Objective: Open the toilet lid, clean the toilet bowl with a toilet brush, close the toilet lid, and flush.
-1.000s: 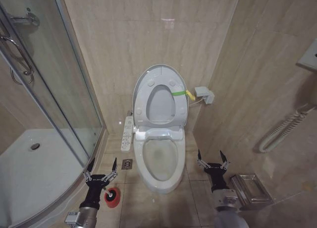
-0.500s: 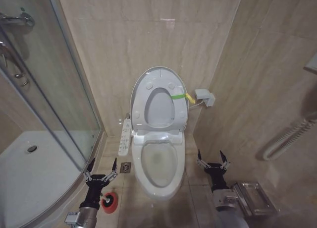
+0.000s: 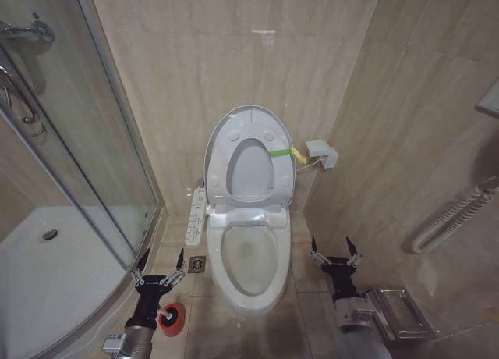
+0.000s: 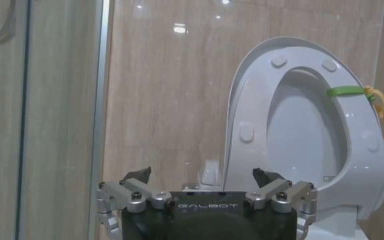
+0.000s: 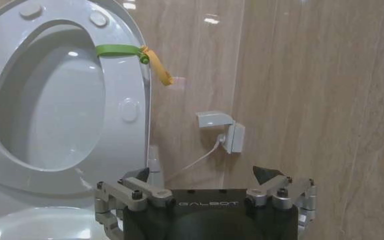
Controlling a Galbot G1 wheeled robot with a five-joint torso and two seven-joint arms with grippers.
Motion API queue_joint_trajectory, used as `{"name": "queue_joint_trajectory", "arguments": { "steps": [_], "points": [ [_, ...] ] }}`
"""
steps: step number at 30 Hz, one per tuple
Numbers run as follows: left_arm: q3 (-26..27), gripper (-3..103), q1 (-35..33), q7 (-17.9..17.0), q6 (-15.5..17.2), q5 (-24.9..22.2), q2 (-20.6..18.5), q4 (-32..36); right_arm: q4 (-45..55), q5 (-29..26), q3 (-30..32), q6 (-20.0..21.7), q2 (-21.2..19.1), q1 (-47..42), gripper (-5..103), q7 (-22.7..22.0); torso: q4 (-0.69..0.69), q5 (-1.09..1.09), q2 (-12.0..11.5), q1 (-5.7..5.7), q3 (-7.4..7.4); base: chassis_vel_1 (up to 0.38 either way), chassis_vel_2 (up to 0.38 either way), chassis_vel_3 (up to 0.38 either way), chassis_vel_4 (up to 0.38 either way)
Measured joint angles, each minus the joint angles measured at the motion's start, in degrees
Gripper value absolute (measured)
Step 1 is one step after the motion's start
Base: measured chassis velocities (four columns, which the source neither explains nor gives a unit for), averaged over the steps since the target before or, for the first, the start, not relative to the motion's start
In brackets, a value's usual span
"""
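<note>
I see the toilet lid (image 3: 249,152) standing upright with the ring seat raised against it, both leaning back on the tiled wall, so the toilet bowl (image 3: 249,257) lies open to me; I judge the opening step done. The green-and-yellow tab (image 3: 287,151) sticks out from the lid's edge on the wall-socket side, likely there as a pull handle for a gripper. The toilet brush (image 3: 172,318) sits in its red holder on the floor, between the bowl's foot and the curved shower threshold, just beneath my left gripper (image 3: 159,267). That gripper hovers above it with its fingers spread wide and nothing in them, which suits a reach down for the brush. My right gripper (image 3: 335,250) hangs released too, empty, over the floor on the bowl's other side, beside a metal tray (image 3: 399,300) near the right wall, waiting clear of the bowl.
</note>
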State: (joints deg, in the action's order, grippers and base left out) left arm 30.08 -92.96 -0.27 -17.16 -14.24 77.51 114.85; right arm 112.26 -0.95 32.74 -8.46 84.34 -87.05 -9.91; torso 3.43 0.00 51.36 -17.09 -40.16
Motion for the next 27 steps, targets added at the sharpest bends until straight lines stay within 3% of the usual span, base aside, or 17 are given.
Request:
{"name": "queue_joint_trajectory", "arguments": {
  "steps": [27],
  "points": [
    [0.0,99,0.0,0.0,0.0,0.0,0.0,0.0,0.0,0.0,0.0,0.0,0.0,0.0,100,0.0,0.0,0.0,0.0,0.0,0.0,-0.017,0.016,0.015,-0.017]
  ]
}}
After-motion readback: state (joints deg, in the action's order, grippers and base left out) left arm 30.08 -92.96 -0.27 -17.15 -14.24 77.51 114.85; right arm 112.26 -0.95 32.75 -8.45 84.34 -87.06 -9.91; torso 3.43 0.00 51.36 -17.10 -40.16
